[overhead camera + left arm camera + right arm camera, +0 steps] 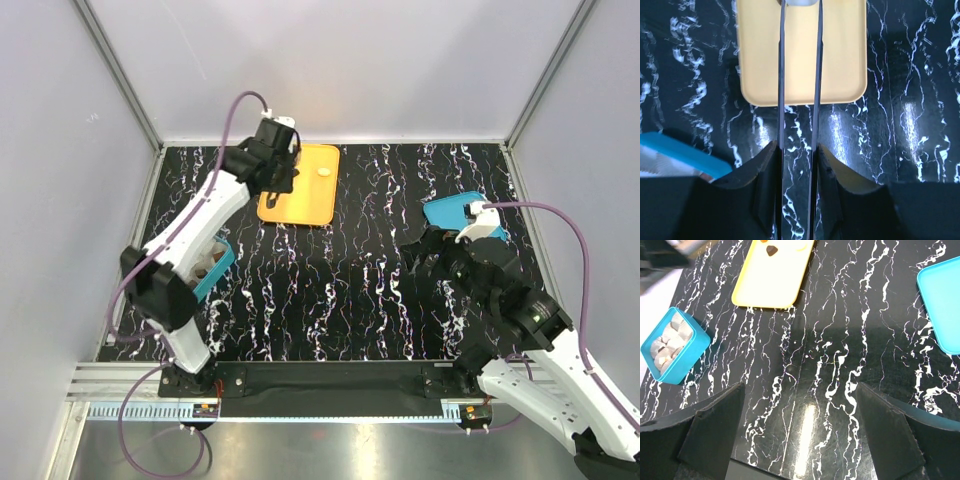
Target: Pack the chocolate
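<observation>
The orange tray lies at the back left of the table. My left gripper is high above it. In the left wrist view its long thin fingers run side by side with a narrow gap, and a pale chocolate sits between their tips at the frame's top edge. Another pale chocolate lies on the tray to the gripper's right. The right wrist view shows a dark brown chocolate on the tray. My right gripper hovers open over bare table, with nothing between its fingers.
A teal box lined with white paper cups stands at the left edge, partly under the left arm. Its flat teal lid lies at the right, behind my right gripper. Grey walls enclose the black marbled table.
</observation>
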`<state>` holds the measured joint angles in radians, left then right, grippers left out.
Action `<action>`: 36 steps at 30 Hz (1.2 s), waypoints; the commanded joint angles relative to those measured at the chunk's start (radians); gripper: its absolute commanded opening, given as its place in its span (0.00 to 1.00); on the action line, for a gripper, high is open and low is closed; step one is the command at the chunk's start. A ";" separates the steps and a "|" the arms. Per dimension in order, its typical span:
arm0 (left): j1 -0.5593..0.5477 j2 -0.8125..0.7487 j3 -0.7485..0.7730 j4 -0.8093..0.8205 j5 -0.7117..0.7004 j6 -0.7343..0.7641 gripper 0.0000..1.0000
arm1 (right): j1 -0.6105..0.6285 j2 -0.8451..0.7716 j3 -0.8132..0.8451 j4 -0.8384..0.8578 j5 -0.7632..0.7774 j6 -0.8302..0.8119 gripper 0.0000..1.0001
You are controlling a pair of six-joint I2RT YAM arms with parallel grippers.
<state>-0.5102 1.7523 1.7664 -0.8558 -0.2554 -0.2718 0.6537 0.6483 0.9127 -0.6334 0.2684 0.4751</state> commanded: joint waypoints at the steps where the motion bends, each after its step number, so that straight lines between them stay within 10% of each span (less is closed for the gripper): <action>1: 0.019 -0.106 -0.011 -0.135 -0.077 -0.076 0.31 | 0.006 -0.021 0.008 0.006 -0.009 0.016 0.99; 12: 0.284 -0.496 -0.404 -0.178 0.051 -0.136 0.32 | 0.006 -0.061 -0.012 0.012 -0.046 0.008 1.00; 36: 0.579 -0.659 -0.708 -0.150 0.062 -0.164 0.34 | 0.007 -0.099 -0.026 0.000 -0.015 -0.050 1.00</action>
<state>0.0601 1.1118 1.0714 -1.0592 -0.2291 -0.4274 0.6537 0.5537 0.8894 -0.6369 0.2260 0.4515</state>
